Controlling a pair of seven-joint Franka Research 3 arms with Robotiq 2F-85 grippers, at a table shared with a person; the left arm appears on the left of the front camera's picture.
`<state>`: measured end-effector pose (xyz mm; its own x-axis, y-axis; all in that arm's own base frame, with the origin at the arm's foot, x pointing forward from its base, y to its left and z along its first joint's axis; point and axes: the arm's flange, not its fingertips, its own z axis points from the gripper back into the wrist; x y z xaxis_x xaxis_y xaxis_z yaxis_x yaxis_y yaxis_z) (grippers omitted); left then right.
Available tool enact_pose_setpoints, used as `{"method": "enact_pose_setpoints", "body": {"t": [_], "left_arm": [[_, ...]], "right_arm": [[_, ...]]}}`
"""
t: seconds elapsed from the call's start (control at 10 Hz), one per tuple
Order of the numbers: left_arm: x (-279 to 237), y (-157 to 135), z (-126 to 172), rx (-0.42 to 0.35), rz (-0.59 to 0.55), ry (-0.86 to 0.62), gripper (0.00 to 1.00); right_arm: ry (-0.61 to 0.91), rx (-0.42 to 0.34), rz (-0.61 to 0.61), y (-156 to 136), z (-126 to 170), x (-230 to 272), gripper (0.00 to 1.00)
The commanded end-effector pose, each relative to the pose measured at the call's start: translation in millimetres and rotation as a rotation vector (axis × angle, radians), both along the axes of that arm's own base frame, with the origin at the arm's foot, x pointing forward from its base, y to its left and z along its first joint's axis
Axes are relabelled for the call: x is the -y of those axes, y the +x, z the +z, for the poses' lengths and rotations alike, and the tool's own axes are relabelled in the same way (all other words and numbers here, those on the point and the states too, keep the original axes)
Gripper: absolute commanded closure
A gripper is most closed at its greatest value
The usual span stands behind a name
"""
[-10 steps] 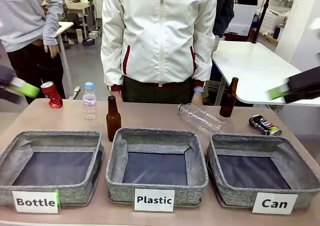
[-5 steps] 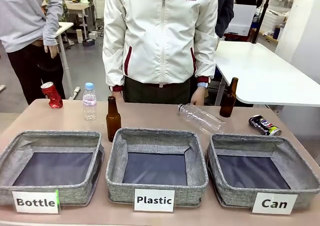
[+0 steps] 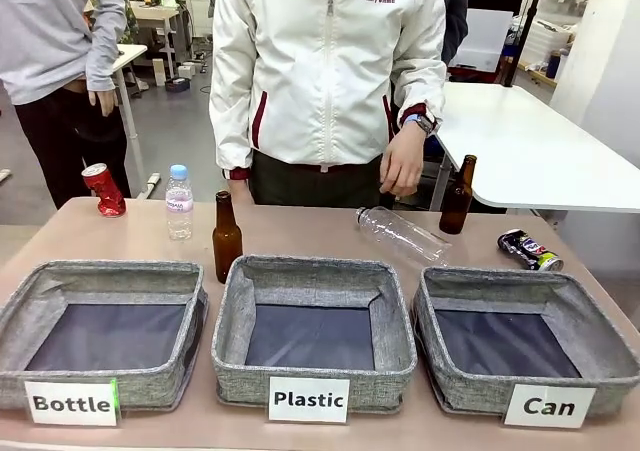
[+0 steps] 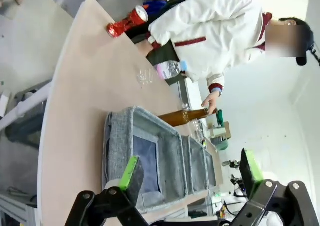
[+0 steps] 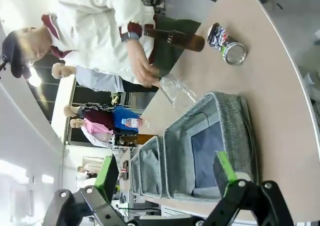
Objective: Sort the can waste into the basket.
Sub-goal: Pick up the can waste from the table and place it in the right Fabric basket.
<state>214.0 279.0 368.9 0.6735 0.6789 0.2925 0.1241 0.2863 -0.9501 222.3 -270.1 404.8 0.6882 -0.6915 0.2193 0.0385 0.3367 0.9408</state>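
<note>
Red can (image 3: 104, 189) and dark can (image 3: 530, 249) rest on the table (image 3: 300, 233), outside the basket (image 3: 500, 281). Left hand (image 4: 190, 163) and right hand (image 5: 165, 166): fingers apart.

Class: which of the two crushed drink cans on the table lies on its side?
The dark blue-black crushed metal can at the right; the red crushed metal can stands upright.

Quick update: a second back both arms poke into the front shot, the left at 9 o'clock next to the red can (image 3: 104, 189), the right at 3 o'clock. Now the left end effector (image 4: 190, 163) and right end effector (image 5: 165, 167) are pulled back off the ends of the desk (image 3: 310, 233). Also the person's hand (image 3: 403, 159) has come up from the desk edge and hangs at 12 o'clock of the clear bottle (image 3: 402, 235).
</note>
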Motion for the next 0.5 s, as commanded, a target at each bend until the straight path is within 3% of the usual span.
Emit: {"method": "enact_pose_setpoints", "body": {"t": [0.0, 0.4], "left_arm": [[2.3, -3.8, 10.4, -0.003, -0.028, 0.031, 0.0], [2.3, -3.8, 10.4, -0.003, -0.028, 0.031, 0.0]], "right_arm": [[-0.024, 0.035, -0.006, -9.6, 22.9, -2.0, 0.0], [-0.024, 0.035, -0.006, -9.6, 22.9, -2.0, 0.0]]}}
